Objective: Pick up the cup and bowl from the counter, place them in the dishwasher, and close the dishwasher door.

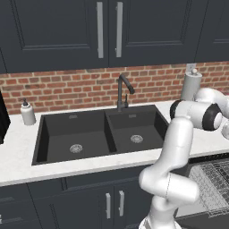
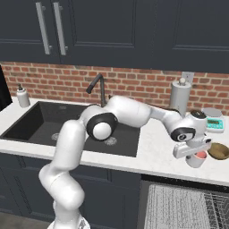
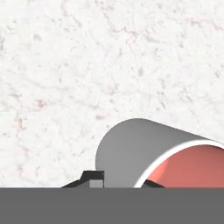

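The cup [image 3: 144, 153] runs off the hand view's right edge (finger contact hidden) — grip unclear.

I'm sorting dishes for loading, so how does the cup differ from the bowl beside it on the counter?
The cup is grey-white outside and salmon-pink inside; the bowl is brownish olive. The cup is narrow and taller; the bowl is wide and shallow. The cup sits directly under the gripper; the bowl stands free to its right. Both are on the counter above the open dishwasher.

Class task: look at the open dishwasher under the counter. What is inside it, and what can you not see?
Inside the dishwasher a grey wire rack shows, with no dishes on its visible part. The rest is cut off by the picture's edge.
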Tool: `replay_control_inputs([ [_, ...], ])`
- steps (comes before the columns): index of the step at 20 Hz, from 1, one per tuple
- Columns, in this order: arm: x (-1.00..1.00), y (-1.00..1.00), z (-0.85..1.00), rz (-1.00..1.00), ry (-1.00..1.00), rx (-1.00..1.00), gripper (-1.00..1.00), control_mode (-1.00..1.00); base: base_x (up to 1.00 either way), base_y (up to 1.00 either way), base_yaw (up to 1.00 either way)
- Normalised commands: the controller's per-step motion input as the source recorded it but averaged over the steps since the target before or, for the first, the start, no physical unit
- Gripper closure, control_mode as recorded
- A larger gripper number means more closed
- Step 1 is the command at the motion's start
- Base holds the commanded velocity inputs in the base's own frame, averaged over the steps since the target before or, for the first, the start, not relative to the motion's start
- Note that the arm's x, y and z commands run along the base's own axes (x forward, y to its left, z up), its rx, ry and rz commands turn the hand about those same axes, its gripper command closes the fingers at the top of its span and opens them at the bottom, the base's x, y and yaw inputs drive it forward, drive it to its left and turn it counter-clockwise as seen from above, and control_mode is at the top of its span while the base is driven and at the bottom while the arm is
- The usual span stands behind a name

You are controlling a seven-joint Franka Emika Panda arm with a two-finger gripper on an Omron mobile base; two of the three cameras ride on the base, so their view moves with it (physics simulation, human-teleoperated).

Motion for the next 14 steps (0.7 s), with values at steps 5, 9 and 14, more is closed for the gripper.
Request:
replay_control_inputs([
  [5,-1.0,0.12,0.03,-0.03,0.0,0.06,1.0,-1.0,0.0,0.0,0.0],
  [9,-1.0,0.24,0.04,-0.06,0.0,0.01,1.0,-1.0,0.0,0.0,0.0],
  [14,-1.0,0.28,-0.02,-0.06,0.0,0.0,1.0,-1.0,0.0,0.0,0.0],
])
